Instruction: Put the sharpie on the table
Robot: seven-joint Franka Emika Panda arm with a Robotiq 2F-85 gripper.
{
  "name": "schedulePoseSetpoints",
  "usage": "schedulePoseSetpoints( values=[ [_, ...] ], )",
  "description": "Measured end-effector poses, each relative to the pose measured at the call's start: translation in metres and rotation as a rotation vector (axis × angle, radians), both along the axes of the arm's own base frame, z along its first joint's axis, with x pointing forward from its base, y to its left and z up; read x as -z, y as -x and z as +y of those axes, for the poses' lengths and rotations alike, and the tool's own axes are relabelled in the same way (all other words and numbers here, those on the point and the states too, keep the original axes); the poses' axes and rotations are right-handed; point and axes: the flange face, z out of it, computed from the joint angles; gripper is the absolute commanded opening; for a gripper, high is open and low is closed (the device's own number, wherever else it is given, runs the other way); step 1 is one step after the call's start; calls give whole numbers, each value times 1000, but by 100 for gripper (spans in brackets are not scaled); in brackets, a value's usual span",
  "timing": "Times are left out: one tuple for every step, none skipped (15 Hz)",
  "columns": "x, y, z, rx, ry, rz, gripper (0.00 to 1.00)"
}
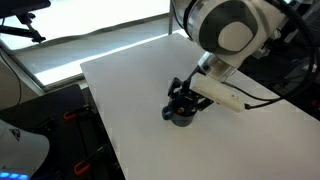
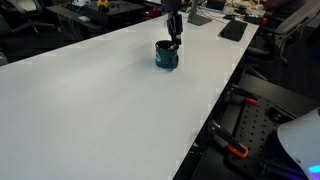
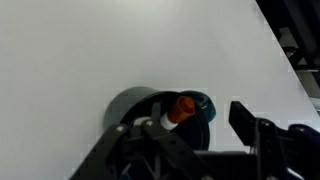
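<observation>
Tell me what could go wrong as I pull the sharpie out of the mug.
In the wrist view the sharpie sits to one side inside the mug, so a finger of the gripper may catch the rim. The mug stands loose on the table; a slanted lift could drag or tip it.

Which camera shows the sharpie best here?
The wrist view: the sharpie shows clearly, its orange cap sticking out of the dark mug. In both exterior views the tool stands over the mug, and only the sharpie's end can be made out.
</observation>
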Motion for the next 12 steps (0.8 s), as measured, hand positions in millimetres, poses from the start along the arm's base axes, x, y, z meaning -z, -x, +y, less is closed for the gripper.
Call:
schedulePoseSetpoints(
  values=[
    [0,0,0,0,0,0,30],
    [0,0,0,0,0,0,23],
    [0,0,0,0,0,0,14],
    [0,0,0,0,0,0,7],
    [0,0,0,1,0,0,0],
    [0,0,-1,1,0,0,2],
    [-2,0,-2,2,2,-3,3],
    [-2,-1,-3,3,2,-4,1],
    [-3,-1,-4,5,3,-6,3],
    [-3,-1,-5,5,3,-7,2],
    [-3,-1,-5,6,3,-7,3],
    [-3,-1,-5,7,3,-7,3]
  ],
)
